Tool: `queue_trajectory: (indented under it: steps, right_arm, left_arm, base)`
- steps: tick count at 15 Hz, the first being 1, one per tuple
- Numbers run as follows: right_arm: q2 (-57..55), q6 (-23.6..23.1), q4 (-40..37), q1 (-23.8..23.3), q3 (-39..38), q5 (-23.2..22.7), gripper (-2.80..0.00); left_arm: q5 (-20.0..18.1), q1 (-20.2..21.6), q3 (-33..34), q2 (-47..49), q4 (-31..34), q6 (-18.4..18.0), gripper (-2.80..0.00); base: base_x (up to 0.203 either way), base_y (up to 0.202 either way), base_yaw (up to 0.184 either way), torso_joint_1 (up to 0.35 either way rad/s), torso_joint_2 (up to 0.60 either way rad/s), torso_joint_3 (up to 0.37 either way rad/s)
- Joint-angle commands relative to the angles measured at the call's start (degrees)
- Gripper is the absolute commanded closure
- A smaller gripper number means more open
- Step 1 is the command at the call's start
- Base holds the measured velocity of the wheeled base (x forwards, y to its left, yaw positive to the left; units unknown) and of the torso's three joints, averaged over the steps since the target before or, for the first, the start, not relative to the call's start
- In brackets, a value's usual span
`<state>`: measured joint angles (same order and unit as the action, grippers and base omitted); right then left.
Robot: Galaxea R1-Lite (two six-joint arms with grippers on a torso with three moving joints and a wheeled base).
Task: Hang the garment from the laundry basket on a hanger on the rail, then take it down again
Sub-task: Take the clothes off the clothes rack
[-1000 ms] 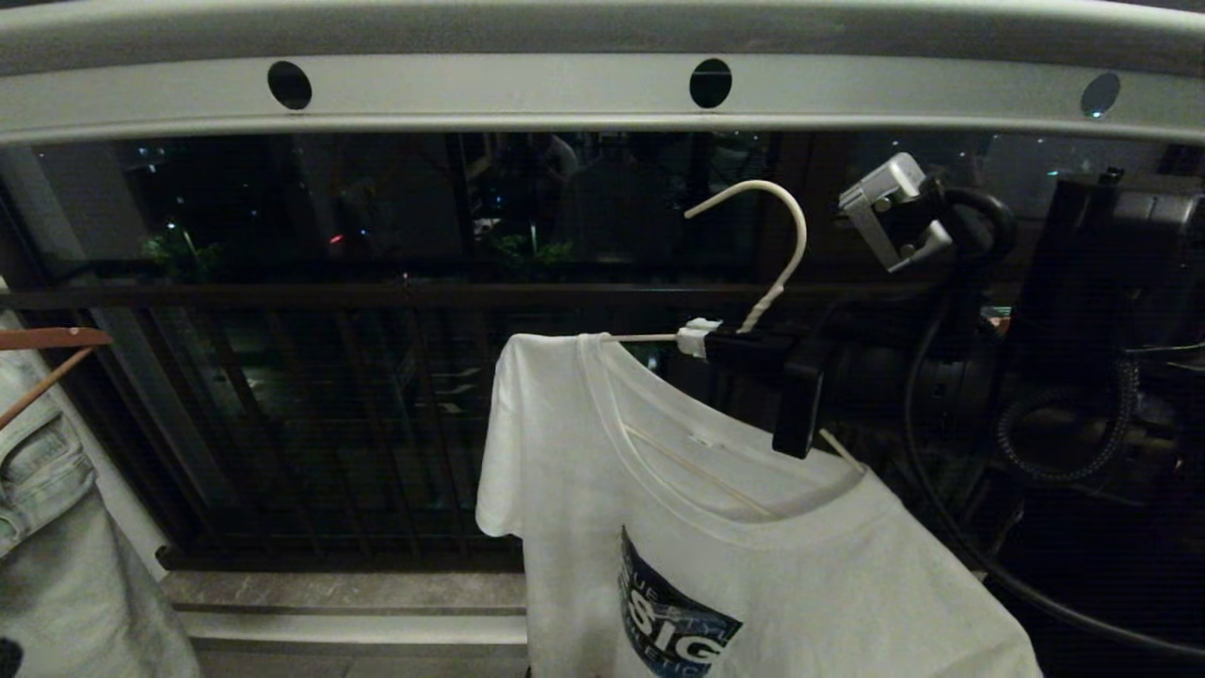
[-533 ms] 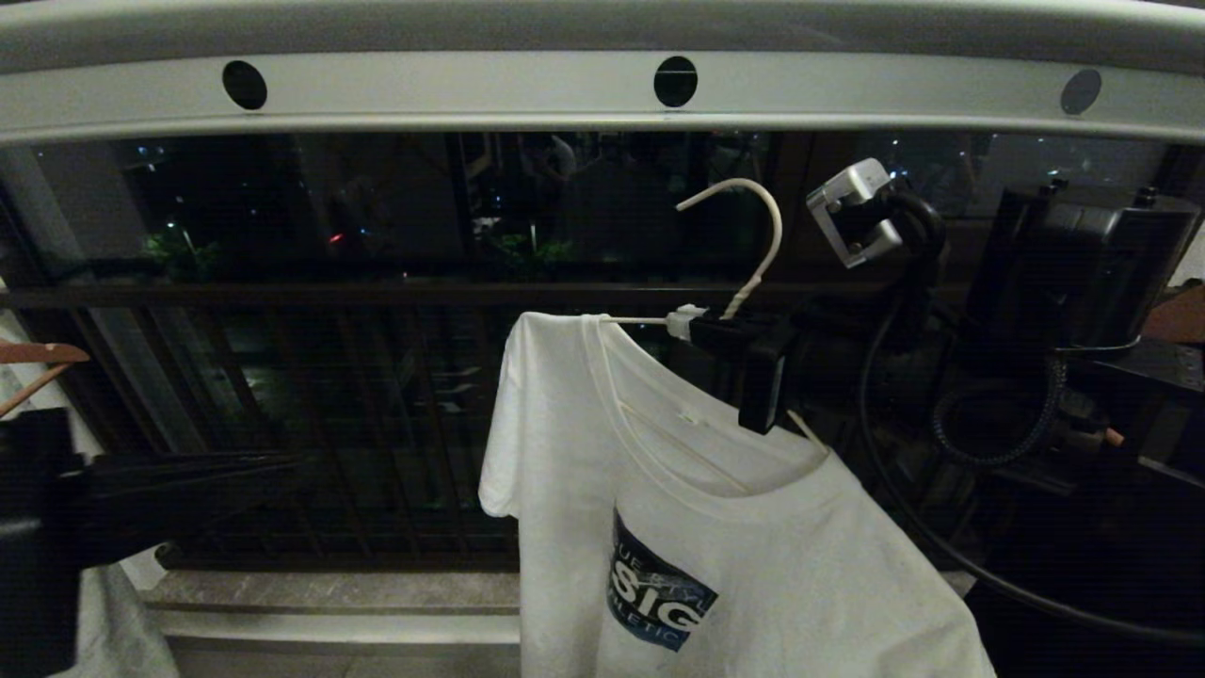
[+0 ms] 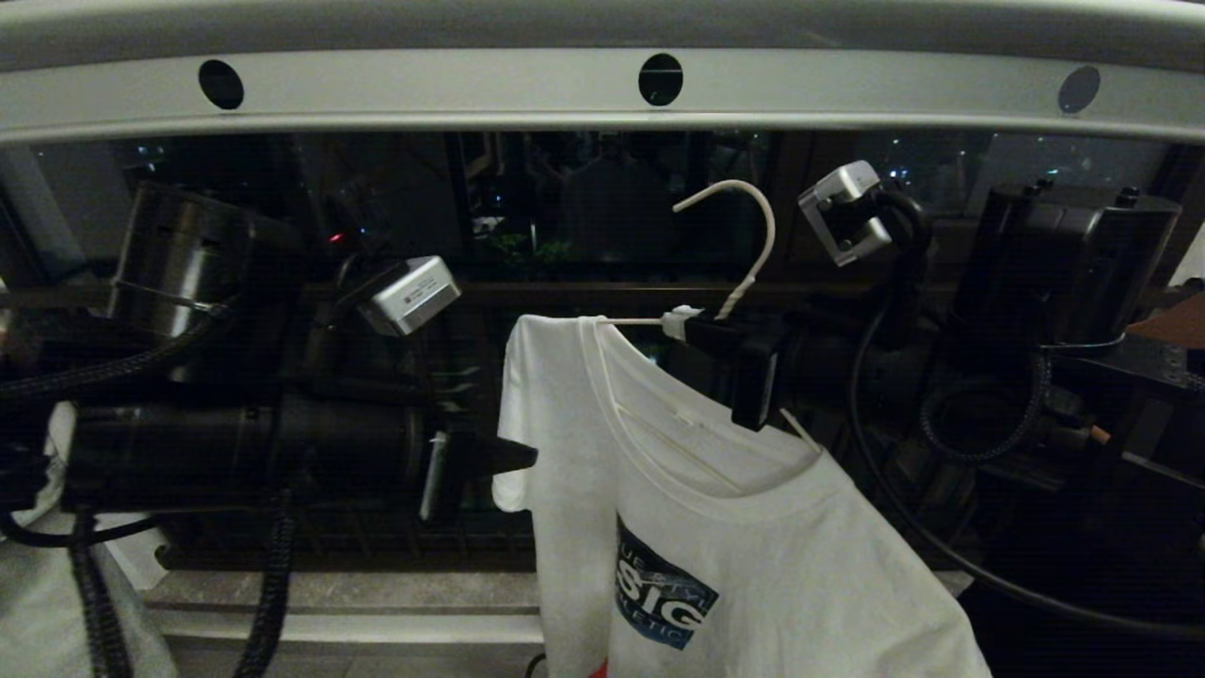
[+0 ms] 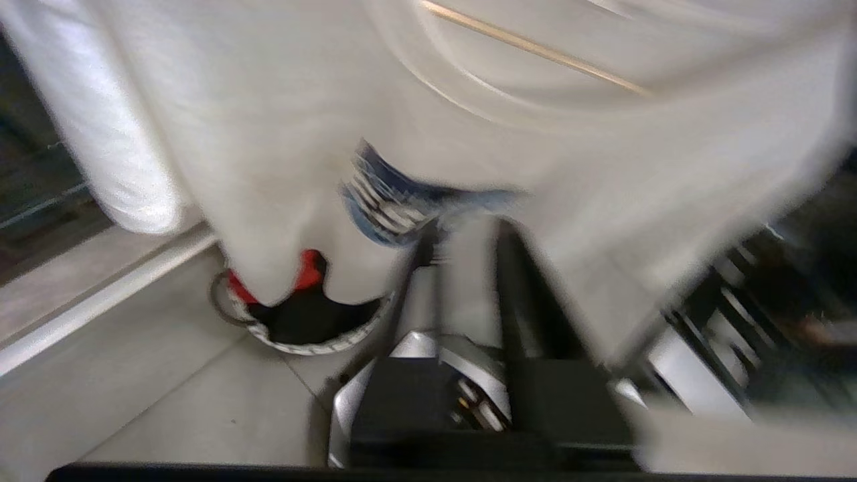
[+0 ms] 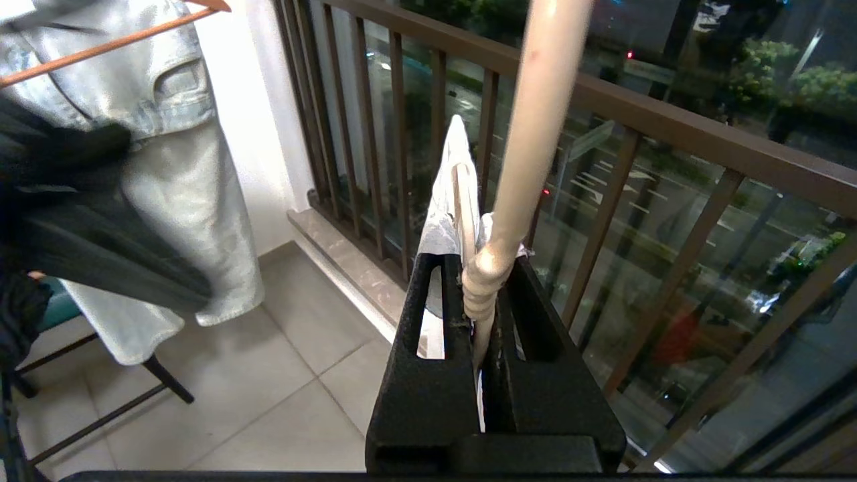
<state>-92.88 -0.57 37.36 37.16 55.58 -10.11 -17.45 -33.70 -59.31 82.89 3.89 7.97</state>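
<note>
Left gripper [image 3: 513,456] moved in beside garment [image 3: 753,527]; wrist shows laundry basket [image 4: 301,335].

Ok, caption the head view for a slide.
Right end effector grips the hanger neck, T-shirt draped on it below the rail; left end effector at its sleeve.

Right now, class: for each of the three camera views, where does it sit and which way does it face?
Head view: faces forward at the rail, both arms showing.
Left wrist view: behind the left gripper, looking down the garment to the laundry basket.
Right wrist view: behind the right gripper, clamped on the hanger, facing the balcony railing.
Shared: all show the garment.
</note>
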Motion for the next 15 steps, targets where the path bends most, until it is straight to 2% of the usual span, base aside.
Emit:
queue_trajectory:
  steps: [1,3,4,7,8,11,15]
  right_arm:
    - [0.4,0.0,0.3,0.1,0.2,-0.1,0.0]
    - [1.4,0.0,0.1,0.1,0.1,-0.1,0.0]
    - [1.6,0.0,0.1,0.1,0.1,-0.1,0.0]
    - [2.2,0.0,0.1,0.2,-0.1,-0.1,0.0]
    - [2.5,0.0,0.0,0.3,-0.2,-0.2,0.0]
    - [2.9,0.0,0.0,0.7,-0.5,-0.2,0.0]
    - [3.7,0.0,0.0,1.6,-1.1,-0.2,0.0]
  left_arm:
    - [9.7,-3.6,-0.1,6.3,-4.1,1.9,-2.8]
    - [19.7,-8.4,0.0,9.3,-12.6,5.4,-2.8]
    - [23.5,-10.6,0.1,9.9,-15.1,6.4,-2.8]
    - [32.6,-12.4,-0.1,10.2,-17.4,6.7,-2.8]
    - [35.1,-12.5,-0.1,10.3,-20.0,6.5,-2.8]
    - [39.3,-12.5,0.0,10.6,-22.0,5.0,-2.8]
    - [39.9,-12.5,0.0,10.9,-23.7,5.0,-2.8]
  base:
    - [0.0,0.0,0.0,0.0,0.0,0.0]
    - [0.0,0.0,0.0,0.0,0.0,0.0]
    - [0.0,0.0,0.0,0.0,0.0,0.0]
    - [0.0,0.0,0.0,0.0,0.0,0.0]
    - [0.0,0.0,0.0,0.0,0.0,0.0]
    - [0.0,0.0,0.0,0.0,0.0,0.0]
    - [0.0,0.0,0.0,0.0,0.0,0.0]
